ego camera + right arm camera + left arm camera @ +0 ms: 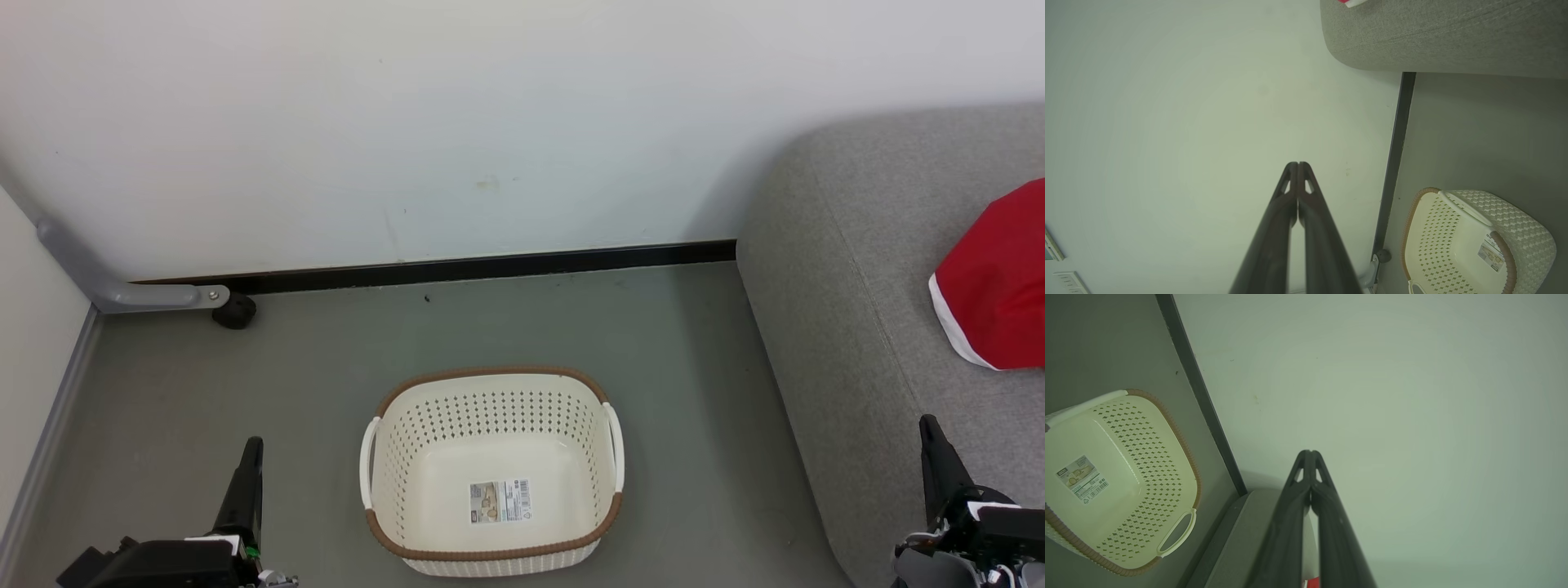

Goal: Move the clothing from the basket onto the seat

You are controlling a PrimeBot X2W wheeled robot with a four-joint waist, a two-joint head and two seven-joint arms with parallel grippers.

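basket: cream perforated plastic tub with brown woven-look rim and two white side handles (pixel 490 412), upright on the floor, centre of head view, well apart from the wall.
basket inside: bare cream base showing, rectangular paper label (pixel 500 501) stuck flat on it.
clothing: red soft fabric garment with white edge trim (pixel 1000 278), lying on the seat at the right edge of head view, cut off by the frame. a sliver of red and white also shows at the top of the right wrist view.
seat: large grey woven-fabric couch cushion with rounded corner (pixel 857 286), right of the basket, near it but not touching. back end meets the wall.
left gripper: two long dark fingers (pixel 254 445), lower left of head view, over the floor left of the basket. left wrist view shows the tips pressed together, nothing between them.
right gripper: two long dark fingers (pixel 928 429), lower right, in front of the seat's near part. right wrist view shows the tips closed tight against each other, holding nothing.
floor: grey-green smooth floor (pixel 653 343).
wall: plain white wall (pixel 490 122) with black skirting strip (pixel 490 265) along its foot.
far left: grey metal bracket (pixel 122 290) at the corner, small black round stopper (pixel 235 312) just beside its end.
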